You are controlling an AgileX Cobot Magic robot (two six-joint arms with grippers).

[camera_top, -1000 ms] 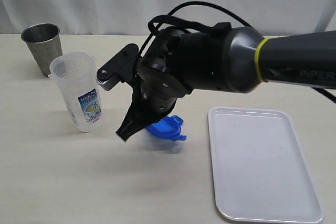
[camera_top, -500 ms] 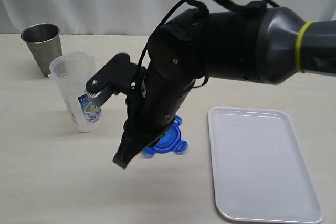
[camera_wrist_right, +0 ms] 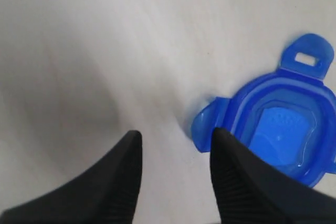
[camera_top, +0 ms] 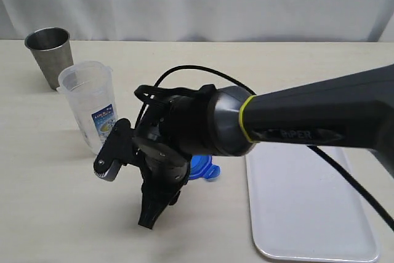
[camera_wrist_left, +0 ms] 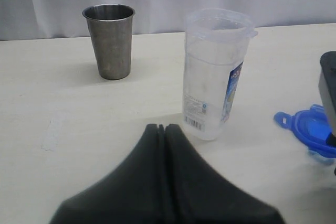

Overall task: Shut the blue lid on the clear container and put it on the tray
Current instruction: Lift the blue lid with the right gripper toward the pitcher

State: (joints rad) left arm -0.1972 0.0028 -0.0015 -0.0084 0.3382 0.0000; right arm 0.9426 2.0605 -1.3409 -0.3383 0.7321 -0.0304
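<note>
right fingers parted, empty. blue lid flat on tabletop, outside the gap, flap just beside one finger. Closing here likely grabs air or flicks it away. left fingers shut, empty; clear container just ahead, uncapped.

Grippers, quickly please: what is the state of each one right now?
Left gripper: closed, holding nothing.
Right gripper: open, holding nothing; the blue lid lies beside it, not between the jaws.

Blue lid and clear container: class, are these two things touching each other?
Apart. The left wrist view shows a strip of bare table between the blue lid and the clear container.
</note>
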